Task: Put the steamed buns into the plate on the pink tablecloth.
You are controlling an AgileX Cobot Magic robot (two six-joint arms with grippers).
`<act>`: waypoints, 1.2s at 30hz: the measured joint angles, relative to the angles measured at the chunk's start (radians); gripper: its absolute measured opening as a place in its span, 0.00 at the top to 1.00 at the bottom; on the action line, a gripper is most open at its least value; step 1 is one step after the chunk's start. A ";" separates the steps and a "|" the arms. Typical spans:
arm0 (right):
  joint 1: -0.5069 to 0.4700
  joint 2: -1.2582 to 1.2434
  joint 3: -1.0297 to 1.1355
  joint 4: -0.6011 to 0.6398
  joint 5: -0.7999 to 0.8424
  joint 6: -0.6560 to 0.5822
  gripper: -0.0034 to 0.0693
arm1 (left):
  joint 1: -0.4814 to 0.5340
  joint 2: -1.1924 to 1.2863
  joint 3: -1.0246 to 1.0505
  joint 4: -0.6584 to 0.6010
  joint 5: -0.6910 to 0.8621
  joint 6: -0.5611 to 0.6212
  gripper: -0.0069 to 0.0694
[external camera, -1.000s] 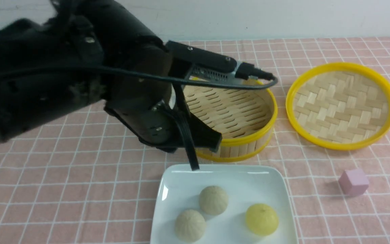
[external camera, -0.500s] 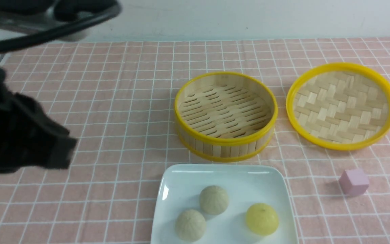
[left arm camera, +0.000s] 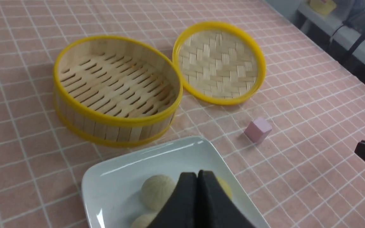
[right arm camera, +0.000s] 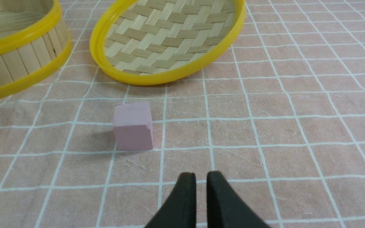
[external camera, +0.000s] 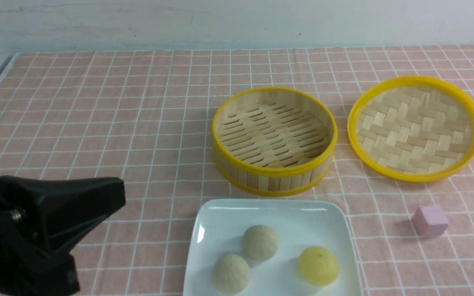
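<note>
Steamed buns (external camera: 259,242) all sit on the plate (external camera: 220,222), just beyond the left gripper (left arm camera: 197,177), clenched empty; right gripper (right arm camera: 201,179), slightly parted, grasps nothing near the cube (right arm camera: 133,126).

Front view: from the robot's side, looking forward and down across the pink tablecloth (external camera: 138,102) to the back wall.
Left wrist: high above the table, facing the steamer (left arm camera: 116,91).
Right wrist: low, near the pink cube (right arm camera: 133,126).
Shared: woven lid (external camera: 416,127) (in all three views).
</note>
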 joint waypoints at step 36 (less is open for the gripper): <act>0.000 0.000 0.000 -0.002 0.000 0.000 0.79 | 0.535 -0.566 0.599 0.129 -0.114 0.070 0.85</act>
